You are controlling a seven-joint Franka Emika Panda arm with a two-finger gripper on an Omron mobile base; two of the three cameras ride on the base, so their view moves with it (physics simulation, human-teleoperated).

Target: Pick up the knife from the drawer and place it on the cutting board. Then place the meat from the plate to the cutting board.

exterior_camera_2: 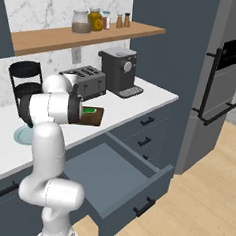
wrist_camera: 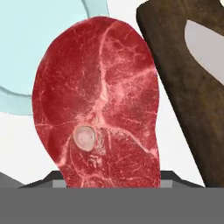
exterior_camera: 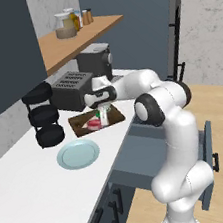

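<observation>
Meat (wrist_camera: 98,105) grasped in gripper (exterior_camera: 101,116), hanging above board (wrist_camera: 183,87) edge; knife (wrist_camera: 205,48) on board beyond. No legible markings.

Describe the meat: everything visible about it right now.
The meat is a flat raw steak, deep red with pale pink-white marbling and a small round pale bone spot. It hangs in the hand, its lower end between the fingers. In the hand view it lies across the plate's edge and beside the cutting board; in the left base view it is low over the board.
</observation>
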